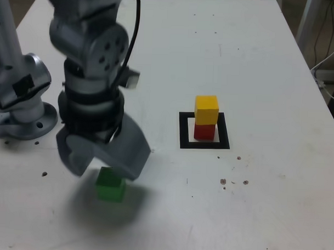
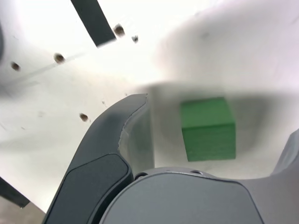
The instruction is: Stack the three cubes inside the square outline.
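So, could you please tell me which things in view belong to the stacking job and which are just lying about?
For the job:
- green cube
- yellow cube
- red cube
- square outline

Just lying about:
- black strip

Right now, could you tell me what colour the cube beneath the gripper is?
The cube is green; the wrist view shows it best.

1. Bright light on the tabletop [image 1: 252, 188] here, soft grey shadow pooling around the green cube [image 1: 110, 186].
2. And the arm [image 1: 94, 73] is smeared with blur in the exterior view, while the yellow cube [image 1: 206, 110] looks crisp!
3. Over in the wrist view, glare bleaches the surface white, with broad, soft-edged shadows beside the cube.
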